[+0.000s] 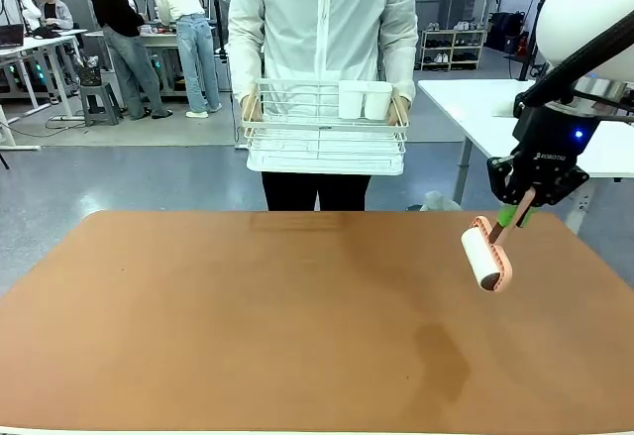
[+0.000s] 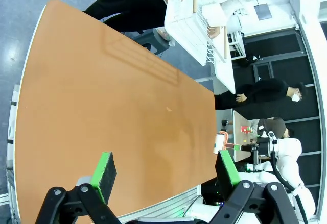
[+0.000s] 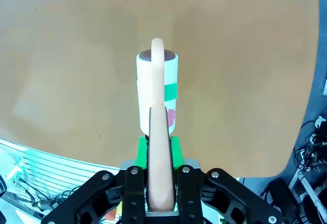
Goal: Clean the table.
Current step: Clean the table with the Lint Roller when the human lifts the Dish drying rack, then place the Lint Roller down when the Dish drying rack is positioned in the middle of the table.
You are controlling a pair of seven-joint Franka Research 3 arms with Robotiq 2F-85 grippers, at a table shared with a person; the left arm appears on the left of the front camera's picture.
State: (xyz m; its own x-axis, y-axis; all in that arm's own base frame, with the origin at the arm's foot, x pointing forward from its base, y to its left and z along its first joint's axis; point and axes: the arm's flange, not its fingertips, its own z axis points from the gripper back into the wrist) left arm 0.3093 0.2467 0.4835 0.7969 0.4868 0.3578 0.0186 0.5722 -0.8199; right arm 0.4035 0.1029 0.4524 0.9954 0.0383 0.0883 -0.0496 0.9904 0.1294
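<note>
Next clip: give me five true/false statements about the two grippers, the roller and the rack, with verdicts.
1. The right gripper is shut on the lint roller. True.
2. The lint roller lies loose in the middle of the table. False: it is held in the right gripper, over the table's right part.
3. The left gripper grips a cloth. False: it is open, with nothing between its fingers.
4. The person holds the white wire rack off the table. True.
5. The rack is empty. False: two white cups stand in it.
</note>
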